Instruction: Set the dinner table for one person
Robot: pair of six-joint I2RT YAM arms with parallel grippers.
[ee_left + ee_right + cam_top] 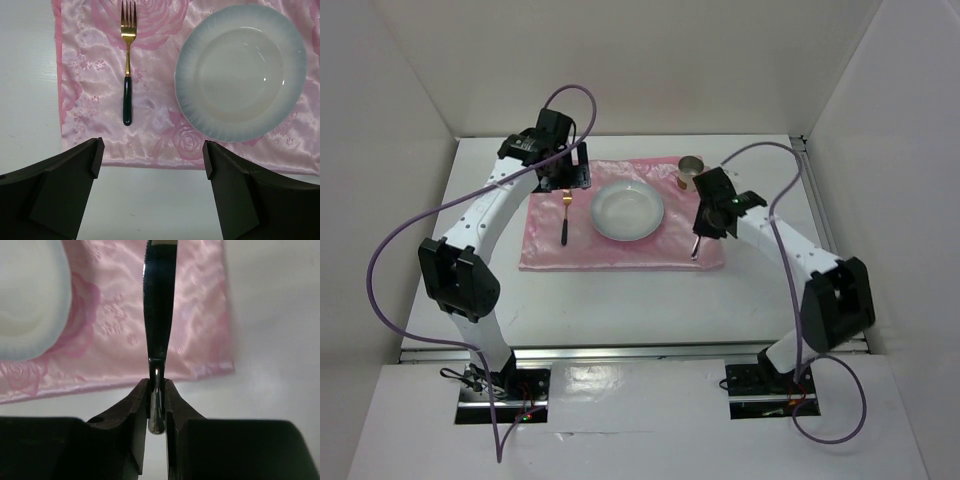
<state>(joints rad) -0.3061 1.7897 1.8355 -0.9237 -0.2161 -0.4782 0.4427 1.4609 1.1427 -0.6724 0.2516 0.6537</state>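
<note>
Over on the right edge of the pink cloth (620,255), the right gripper (157,390) is clenched tight on a slim dark utensil (159,315), pinching its shiny end, and bare white tabletop opens up just past the hem. Up at the cloth's far left corner the left gripper (152,155) hangs with its fingers spread wide and nothing between them; the fork (127,65) and plate (241,72) lie below it, apart from each other. There's plenty of bare room on the dinner table (620,310) between the cloth and the near metal rail (640,350), and down both sides too. The utensil's far tip runs off the top of the right wrist view, so what kind it is, can't say. A metal cup (690,172) stands at the cloth's far right corner, close by the right gripper. The table itself is big, flat and white, railed at its edges, with white walls on three sides.
</note>
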